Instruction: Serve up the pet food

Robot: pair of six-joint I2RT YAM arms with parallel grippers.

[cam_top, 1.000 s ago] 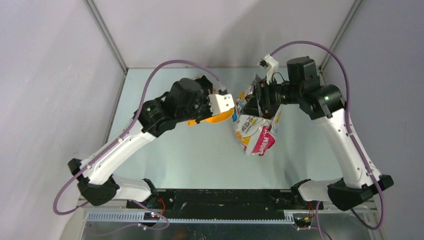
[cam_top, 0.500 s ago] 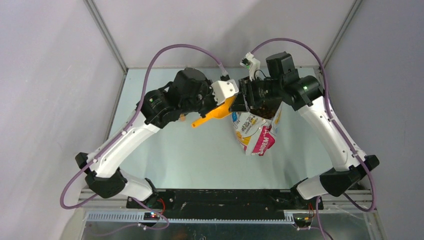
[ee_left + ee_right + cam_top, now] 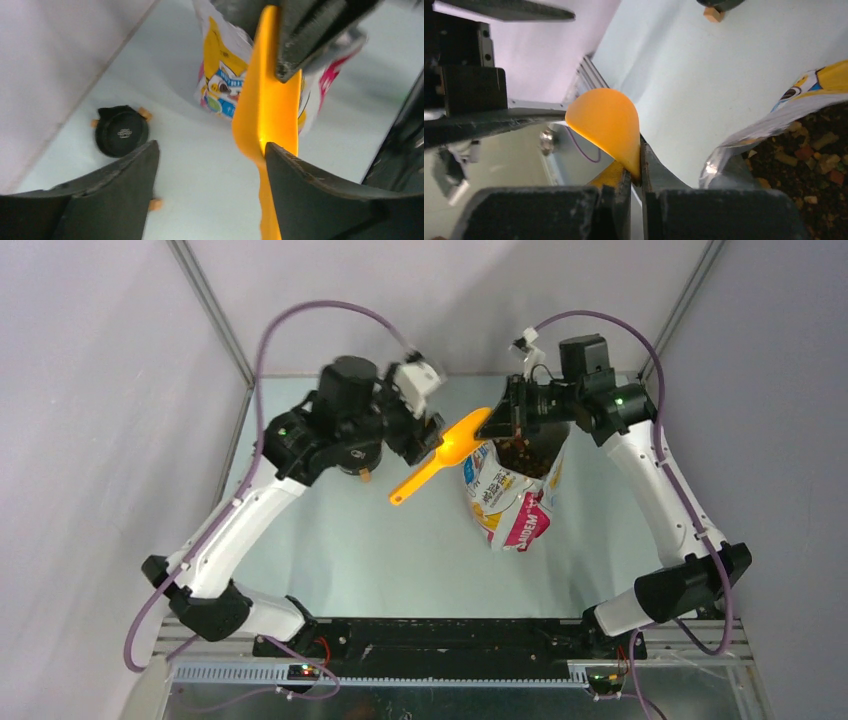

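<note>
The pet food [image 3: 522, 452] you are serving is inside the open top of the printed cat bag [image 3: 510, 505], right of centre in the overhead view. There it shows as a dark brown patch at the bag's mouth. In your right wrist view the kibble [image 3: 809, 150] fills the lower right corner as a loose heap of brown and reddish bits, just behind the shiny bag rim [image 3: 774, 117]. The bag stands on the pale table [image 3: 380, 540], with its pink corner toward the bottom of the frame. Just left of the bag's mouth hangs the orange scoop [image 3: 455, 443], above the table, its handle slanting down toward the lower left. Your right gripper [image 3: 497, 422] is clamped on the scoop's bowl. The right wrist view shows both fingers [image 3: 619, 190] pressed together on the thin orange rim [image 3: 604, 117]. Your left gripper [image 3: 432, 430] is just left of the scoop with its jaws wide apart. In the left wrist view the scoop [image 3: 265, 110] runs down the frame close to the right-hand finger [image 3: 320, 195], but you cannot tell whether they touch. The other arm's fingers [image 3: 300, 50] pinch the scoop at the top of that frame. At centre left of the same view, a round black object with small orange tabs [image 3: 121, 131] lies on the table near the wall, well apart from the bag [image 3: 220, 75].
</note>
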